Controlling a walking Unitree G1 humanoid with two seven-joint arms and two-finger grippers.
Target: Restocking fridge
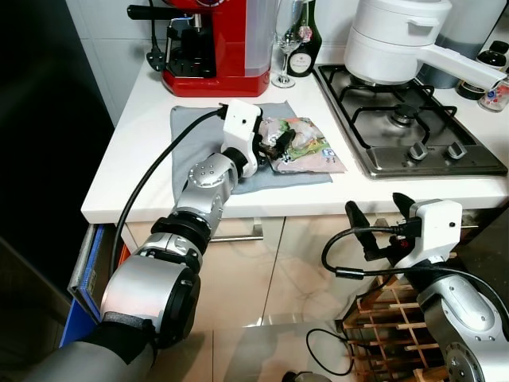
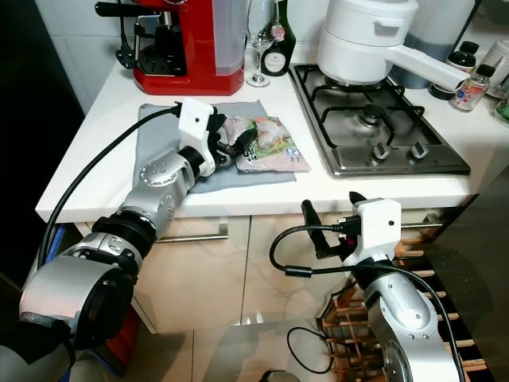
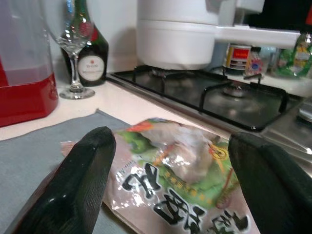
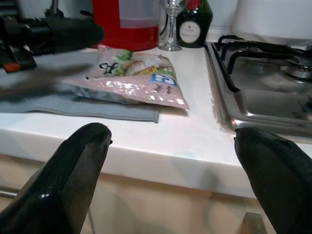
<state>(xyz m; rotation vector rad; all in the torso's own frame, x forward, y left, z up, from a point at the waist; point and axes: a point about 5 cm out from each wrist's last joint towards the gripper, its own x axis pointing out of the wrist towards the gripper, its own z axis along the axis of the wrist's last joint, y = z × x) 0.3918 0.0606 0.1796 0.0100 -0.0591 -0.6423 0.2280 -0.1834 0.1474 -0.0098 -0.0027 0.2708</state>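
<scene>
1. Left gripper [image 1: 285,143] is stretched over the counter [image 1: 143,171] with its two black fingers spread apart, one on each side of the near end of a food packet [image 1: 306,147]; from these pictures I cannot tell whether the fingers touch it.
2. Right gripper [image 1: 380,219] hangs lower, in front of the counter edge, fingers wide open and holding nothing.
3. Lying flat on a grey cloth [image 1: 191,131], the food packet is a shiny clear-and-pink plastic bag with green and white contents, dark printed characters and a small blue label at one corner [image 4: 161,80].
4. Part of the packet reaches past the cloth's edge toward the gas stove [image 1: 413,123], which sits just beside it.
5. Farther back on the counter stand a red coffee machine [image 1: 211,40], a wine glass [image 1: 284,48] and a dark bottle [image 1: 306,36].
6. On the stove's back burner sits a white pot [image 1: 394,36] with a long handle.
7. Small jars [image 1: 495,83] stand beyond the stove.
</scene>
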